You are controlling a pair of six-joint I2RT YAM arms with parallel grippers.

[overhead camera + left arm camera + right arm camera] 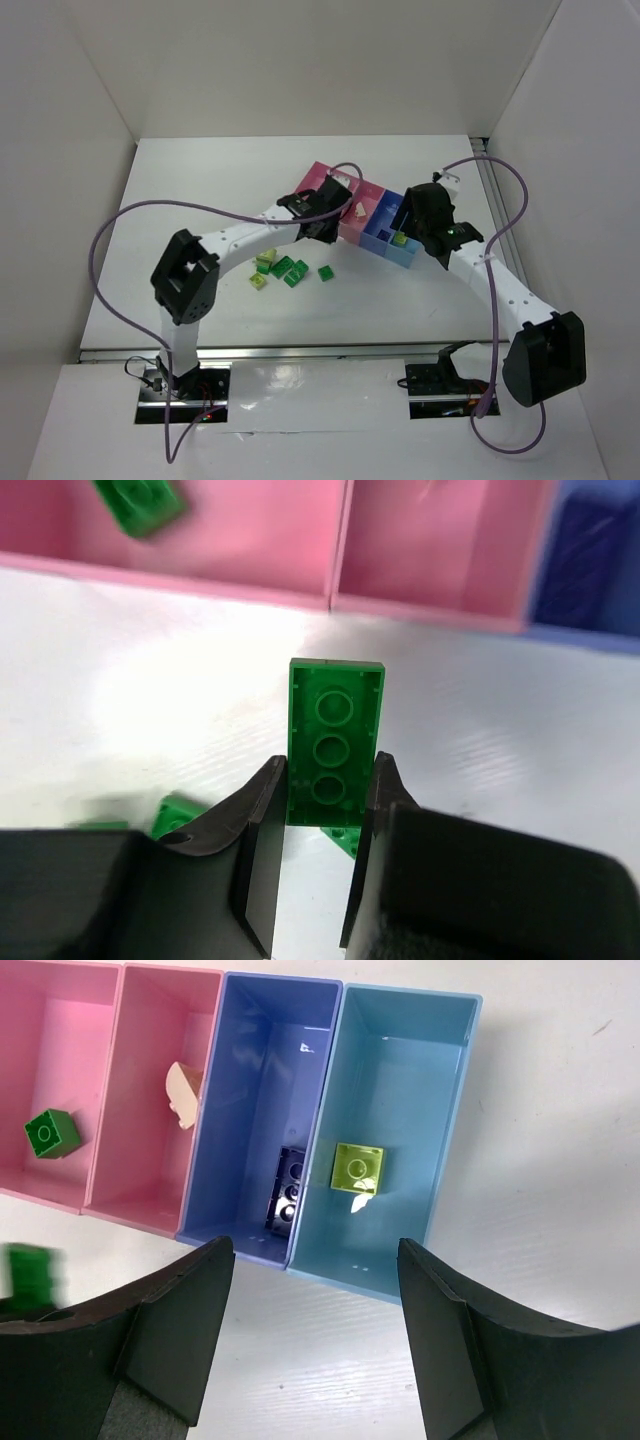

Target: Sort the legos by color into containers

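Note:
My left gripper (328, 780) is shut on a long dark green lego (335, 720), underside up, held above the table just short of the wide pink bin (250, 555). That bin holds one dark green lego (140, 502). My right gripper (315, 1260) is open and empty in front of the blue bin (270, 1070) and light blue bin (400, 1080). A dark blue lego (290, 1188) lies in the blue bin, a yellow-green one (358, 1167) in the light blue bin, a beige one (182, 1093) in the narrow pink bin (150, 1170).
Several loose dark green legos (292, 272) and yellow-green legos (262, 264) lie on the white table in front of the bins, with one green lego (326, 272) to their right. Purple cables (120, 215) loop over both arms.

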